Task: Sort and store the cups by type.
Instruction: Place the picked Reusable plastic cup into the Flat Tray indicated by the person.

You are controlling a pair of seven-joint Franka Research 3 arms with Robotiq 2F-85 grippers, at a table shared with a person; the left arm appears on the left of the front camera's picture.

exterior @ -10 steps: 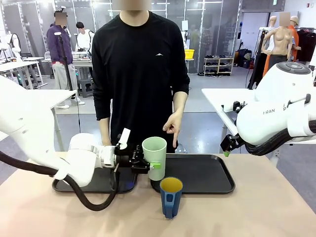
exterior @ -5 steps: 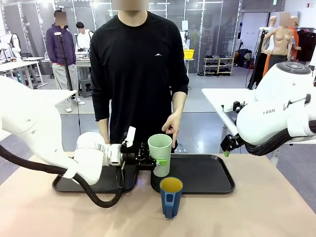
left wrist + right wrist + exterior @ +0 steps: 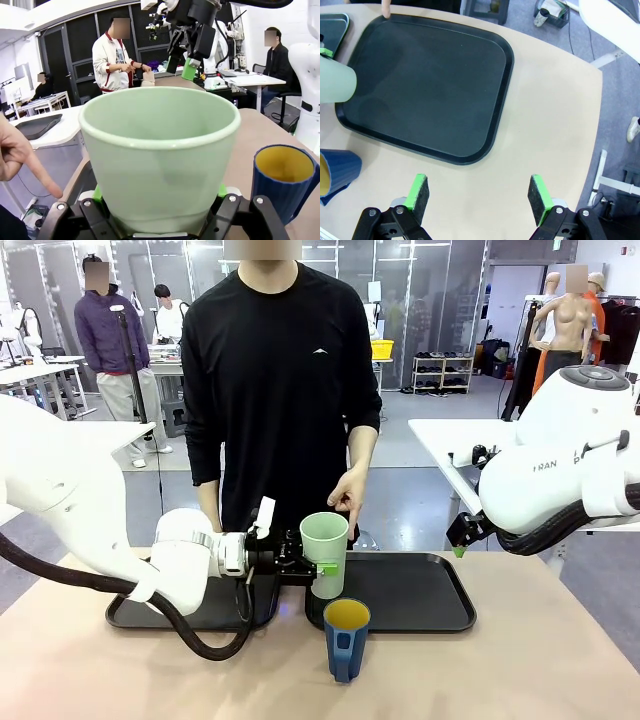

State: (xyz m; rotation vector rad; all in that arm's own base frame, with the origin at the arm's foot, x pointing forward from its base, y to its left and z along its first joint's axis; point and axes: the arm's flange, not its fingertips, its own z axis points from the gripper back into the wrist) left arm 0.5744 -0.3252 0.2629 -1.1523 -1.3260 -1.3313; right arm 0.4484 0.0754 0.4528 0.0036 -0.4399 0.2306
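There were two cups. The tall mint-green tumbler (image 3: 324, 548) stood upright over the near left edge of the right-hand tray (image 3: 415, 592), clamped low on its wall by the left gripper (image 3: 319, 564), whose two green pads pressed on opposite sides of it. Whether its base touched the tray could not be told. In the left wrist view the tumbler (image 3: 157, 150) was empty, its rim wide above the two fingers (image 3: 221, 191).

The dark blue mug (image 3: 346, 637), yellow inside, stood upright on the table (image 3: 520, 670) just in front of that tray and near the tumbler, its handle turned toward the robot's side.

Two black trays lay side by side on the table. The left-hand tray (image 3: 195, 608) was partly under the left arm, and the other was bare in the right wrist view (image 3: 430, 85).

The right gripper (image 3: 480, 194) hung above the table's near right part with its two green pads spread wide, holding nothing.

One person stood at the far side. One hand (image 3: 350, 498) pointed an index finger down at the far left corner of the right-hand tray.
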